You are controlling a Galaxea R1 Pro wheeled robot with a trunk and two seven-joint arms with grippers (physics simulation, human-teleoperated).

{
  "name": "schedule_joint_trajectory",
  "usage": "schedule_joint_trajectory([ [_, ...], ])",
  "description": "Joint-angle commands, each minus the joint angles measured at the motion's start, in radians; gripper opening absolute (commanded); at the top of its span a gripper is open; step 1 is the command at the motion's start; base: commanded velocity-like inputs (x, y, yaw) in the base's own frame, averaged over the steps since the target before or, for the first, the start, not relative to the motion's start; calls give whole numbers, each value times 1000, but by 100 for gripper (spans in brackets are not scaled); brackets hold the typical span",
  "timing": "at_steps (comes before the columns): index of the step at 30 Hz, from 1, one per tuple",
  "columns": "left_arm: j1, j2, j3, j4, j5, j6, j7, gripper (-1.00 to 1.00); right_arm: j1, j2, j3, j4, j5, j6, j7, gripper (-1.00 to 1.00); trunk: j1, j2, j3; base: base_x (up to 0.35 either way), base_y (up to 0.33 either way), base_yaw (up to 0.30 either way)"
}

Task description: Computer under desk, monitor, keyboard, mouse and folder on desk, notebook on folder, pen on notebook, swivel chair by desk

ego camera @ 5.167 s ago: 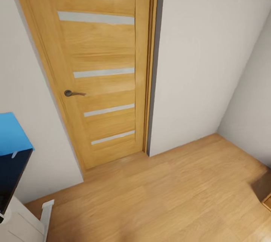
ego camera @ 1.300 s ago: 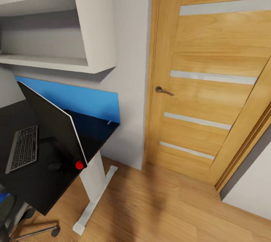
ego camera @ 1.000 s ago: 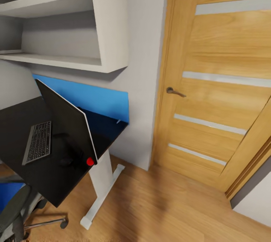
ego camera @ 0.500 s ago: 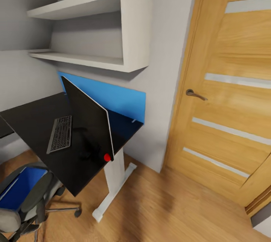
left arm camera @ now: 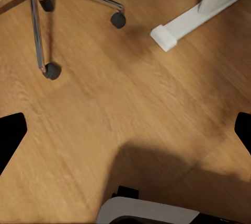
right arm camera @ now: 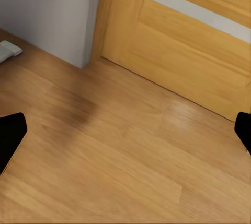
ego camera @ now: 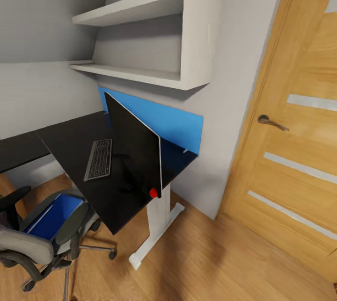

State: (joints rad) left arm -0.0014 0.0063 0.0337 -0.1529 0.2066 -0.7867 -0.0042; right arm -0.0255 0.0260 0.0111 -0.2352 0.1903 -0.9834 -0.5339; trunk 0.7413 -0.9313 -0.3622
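A grey-walled bedroom corner with a light wooden floor (ego camera: 224, 254) filled the head view. White wall shelves (ego camera: 154, 39) sat in the upper centre of the frame, and a tan wooden door (ego camera: 299, 151) with pale horizontal strips and a dark lever handle (ego camera: 270, 122) took up the right side.

A black bench (ego camera: 75, 144) on a white leg (ego camera: 157, 226) stretched across the left and centre of the frame, backed by a blue panel (ego camera: 180, 123). On it, near the middle of the frame, stood a dark monitor (ego camera: 133, 144), seen from its screen side and at an angle, with a small red dot (ego camera: 153, 192) at its lower corner. A grey keyboard (ego camera: 99, 159) lay flat on the bench just left of the monitor. A dark mouse (ego camera: 126, 188) seemed to sit beside the monitor's base, though it was hard to make out against the black top.

At the lower left of the frame, a grey swivel chair (ego camera: 32, 245) stood near the bench edge with a blue folder (ego camera: 55, 217) lying on its seat.

No brand, label or writing could be read anywhere.

In the left wrist view, the left claw (left arm camera: 125, 130) hung released above the floor, its dark fingertips (left arm camera: 10, 135) far apart at the frame edges, with the chair's wheeled base (left arm camera: 49, 70) and the bench foot (left arm camera: 172, 31) above them. In the right wrist view, the right claw (right arm camera: 125, 135) was likewise released over bare floor near the door.
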Motion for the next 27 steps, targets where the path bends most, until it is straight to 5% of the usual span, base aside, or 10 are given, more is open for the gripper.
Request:
schedule_joint_trajectory([
  [1, 0, 0, 3, 0, -1, -2, 0, 100, -1, 0, 1, 0, 9, 0, -11, 100, 0, -1, -1, 0, 0, 282],
  [19, 0, 0, 3, -1, -1, 0, 0, 100, -1, -3, 1, 1, 11, 10, -7, 100, 0, -1, -1, 0, 0, 283],
  [27, 0, 0, 5, -1, -1, 0, 0, 100, -1, -4, 1, -3, 11, 140, 11, 100, 0, -1, -1, 0, 0, 284],
])
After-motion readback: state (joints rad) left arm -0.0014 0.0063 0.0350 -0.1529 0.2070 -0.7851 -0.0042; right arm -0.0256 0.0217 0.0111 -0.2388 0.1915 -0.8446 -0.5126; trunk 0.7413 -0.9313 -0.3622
